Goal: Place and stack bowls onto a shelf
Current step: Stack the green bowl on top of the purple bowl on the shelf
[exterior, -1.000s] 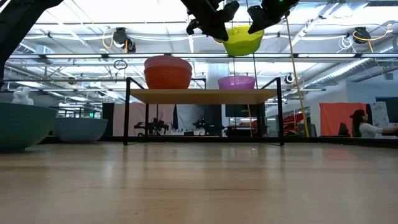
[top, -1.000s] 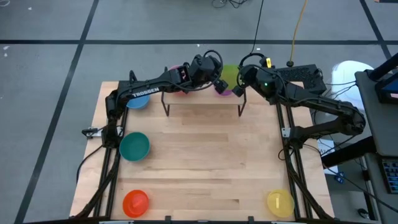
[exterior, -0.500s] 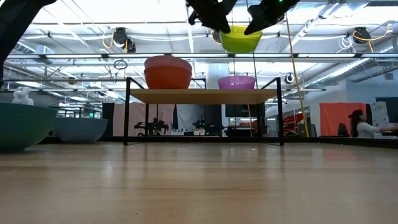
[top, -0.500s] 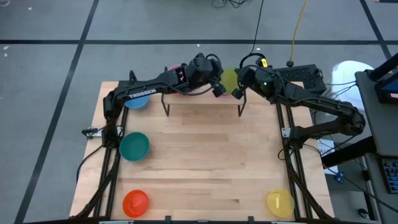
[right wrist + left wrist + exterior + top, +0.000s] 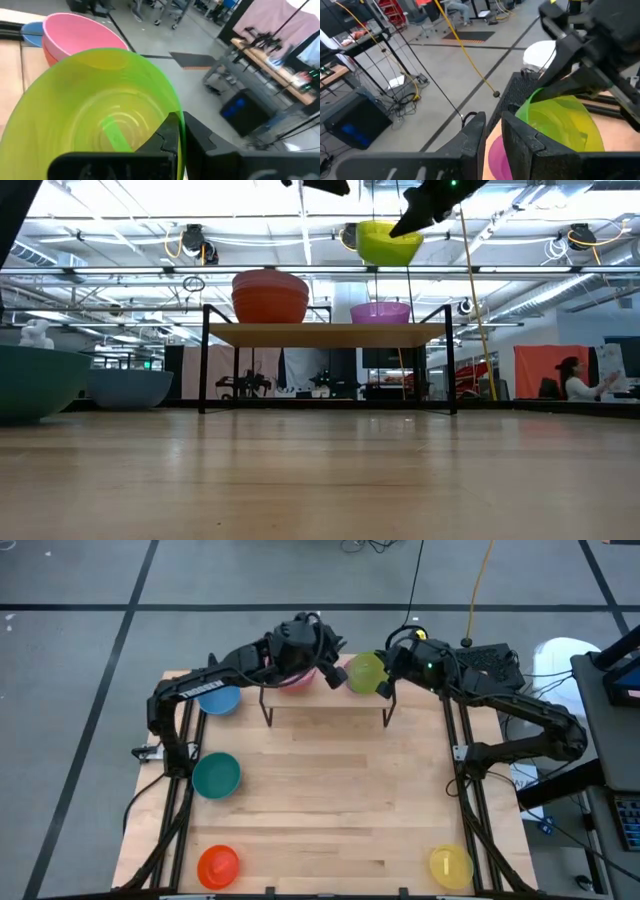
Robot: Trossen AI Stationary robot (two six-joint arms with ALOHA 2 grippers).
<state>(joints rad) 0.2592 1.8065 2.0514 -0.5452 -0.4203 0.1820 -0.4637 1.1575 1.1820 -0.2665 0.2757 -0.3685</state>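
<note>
A green bowl (image 5: 364, 671) hangs in my right gripper (image 5: 384, 684) above the right end of the shelf (image 5: 325, 333), over a purple bowl (image 5: 380, 312) that stands on the shelf board. At the shelf's left end stands a stack with a pink bowl (image 5: 80, 31) on top of a red one (image 5: 270, 298). My left gripper (image 5: 492, 135) is empty with a narrow gap between its fingers. It is high above the shelf's middle, just left of the green bowl (image 5: 562, 122). My right gripper pinches the green bowl's rim (image 5: 172, 106) on the side toward the table's right edge, one finger inside the bowl and one outside. The fingers (image 5: 169, 134) come from the right, slanting down. The bowl hangs upright, lifted clear above the purple bowl.
A blue bowl (image 5: 220, 700) stands on the table left of the shelf, a teal bowl (image 5: 216, 776) at mid left, an orange bowl (image 5: 218, 865) at the near left and a yellow bowl (image 5: 450, 863) at the near right. A person sits in the room behind (image 5: 580, 380).
My left gripper has let go of the green bowl's left rim and drawn back up and toward the table's left. The green bowl has stayed in my right gripper above the purple bowl and has come level from a slight tilt.
</note>
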